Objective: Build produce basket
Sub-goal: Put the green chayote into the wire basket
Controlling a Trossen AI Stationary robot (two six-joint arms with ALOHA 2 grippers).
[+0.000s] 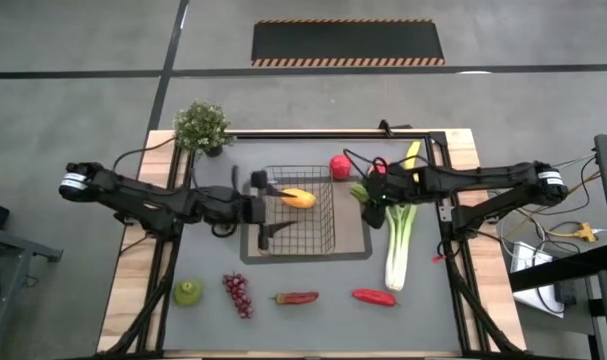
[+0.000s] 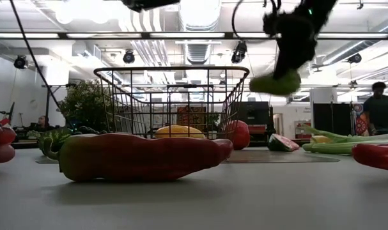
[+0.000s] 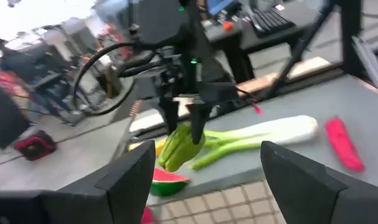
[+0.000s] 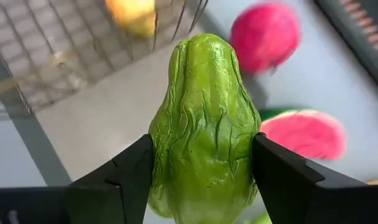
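Just beside the basket, off its wall on the leek's side, the right gripper hangs above the mat with a wrinkled green fruit pinched between its fingers, closed firmly on the fruit's broad lower half. From table height the fruit sits at about rim height, just outside the rim.

Inside the basket lies one orange piece. The apple and watermelon slice rest near the basket, below and beyond the held fruit; the leek lies farther out.

The left gripper reaches over the basket from the opposite wall, fingers spread wide and empty.

To do this step well, I judge the right arm should lift slightly first so the fruit clears the rim, carry it toward the basket's middle, stay away from the left gripper's fingers, and lower close to the mesh before letting go, beside the orange piece, so nothing bounces out.
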